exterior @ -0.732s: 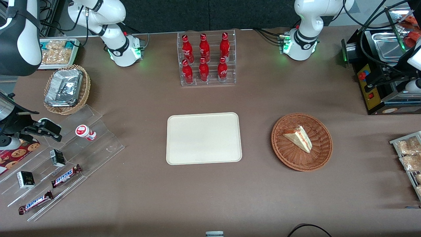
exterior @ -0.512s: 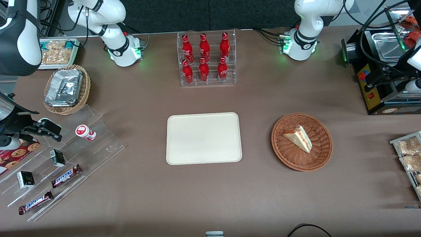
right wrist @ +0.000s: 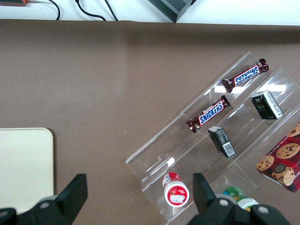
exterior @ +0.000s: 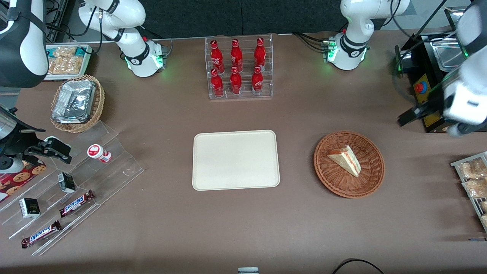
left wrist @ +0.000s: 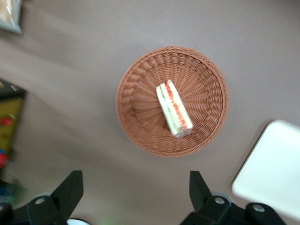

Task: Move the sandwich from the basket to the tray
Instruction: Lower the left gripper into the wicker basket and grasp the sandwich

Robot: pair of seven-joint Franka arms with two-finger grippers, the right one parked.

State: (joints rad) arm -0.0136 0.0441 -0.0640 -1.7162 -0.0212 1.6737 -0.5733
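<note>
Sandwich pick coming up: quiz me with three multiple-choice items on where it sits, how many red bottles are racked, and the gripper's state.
1. Where is the sandwich?
A. on the tray
B. in the basket
C. on the bare table

2. How many red bottles stand in the clear rack?
A. four
B. six
C. eight

3. What is the gripper doing?
A. open, above the table beside the basket
B. shut on the sandwich
C. resting on the tray

Answers: 1 B, the wedge lies inside the basket, and the tray is bare. 2 B, two rows of three. 3 A, the left wrist view shows its fingers spread with nothing between them.
</note>
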